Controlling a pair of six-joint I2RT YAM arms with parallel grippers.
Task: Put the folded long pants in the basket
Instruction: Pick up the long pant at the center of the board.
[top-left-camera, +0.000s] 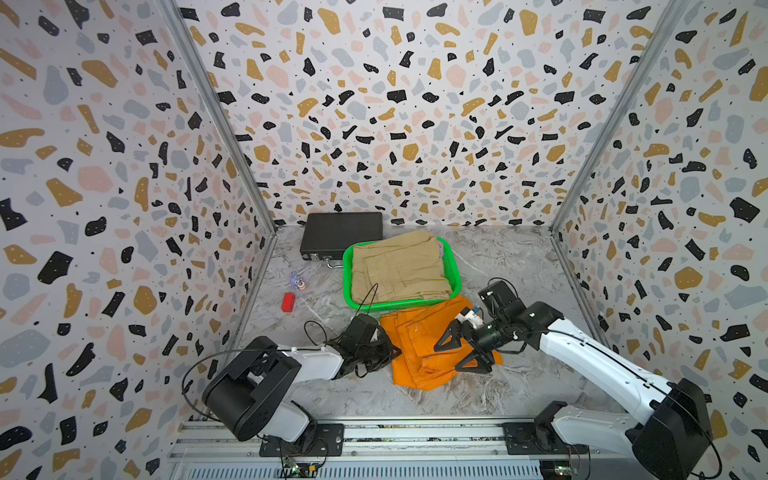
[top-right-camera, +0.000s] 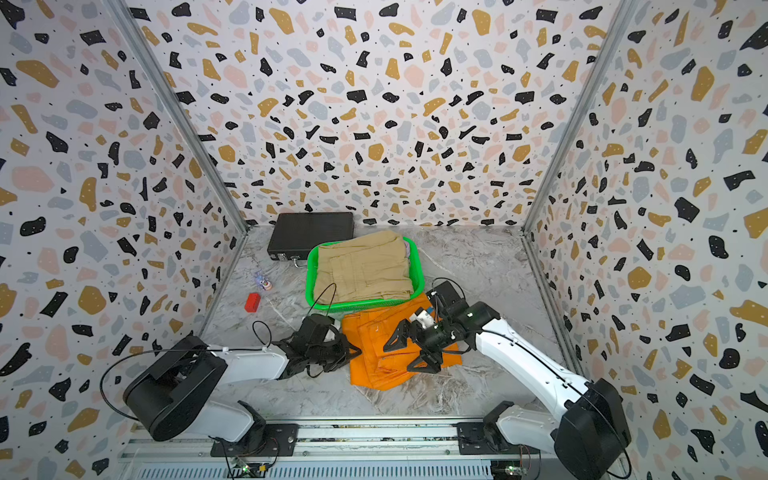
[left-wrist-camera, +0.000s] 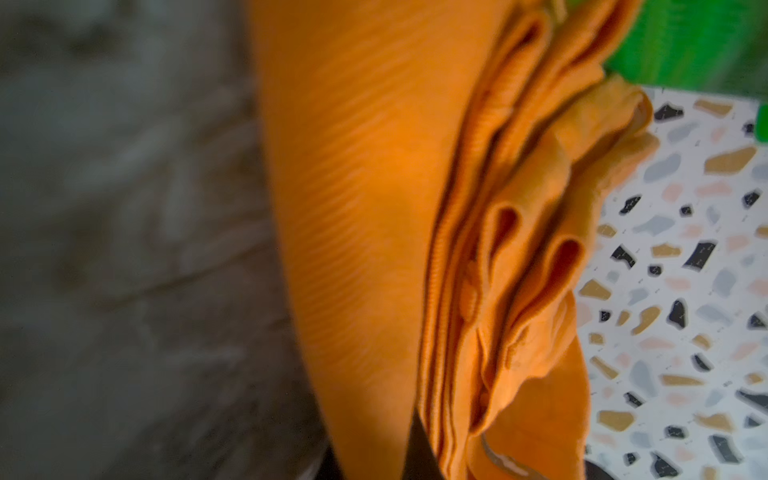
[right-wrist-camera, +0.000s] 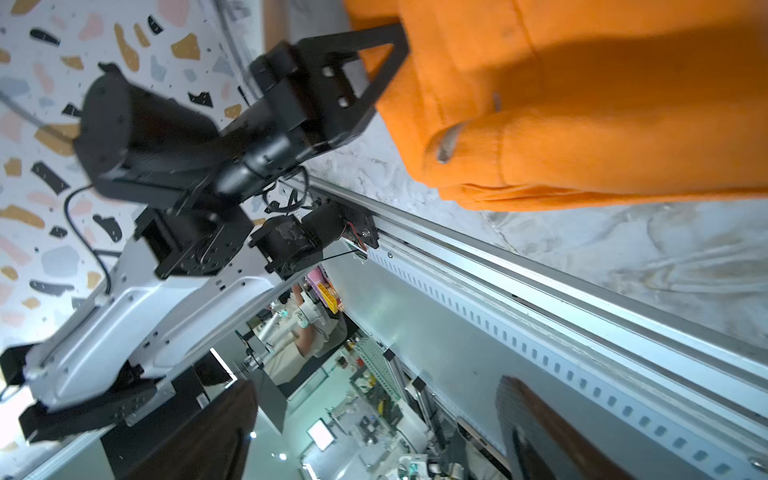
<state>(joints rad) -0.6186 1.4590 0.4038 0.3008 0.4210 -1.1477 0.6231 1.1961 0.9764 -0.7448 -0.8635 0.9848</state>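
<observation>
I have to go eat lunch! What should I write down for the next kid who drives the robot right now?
Left gripper: shut, seemingly pinching the edge of the orange pants.
Right gripper: open over the same pants, holding nothing.
Things: khaki pants lie on top inside the green basket. The orange pants lie folded on the table, against the basket's near side.
Done: khaki pants are in; what lies under them is mostly hidden.
Left: lift the orange pants into the basket.
</observation>
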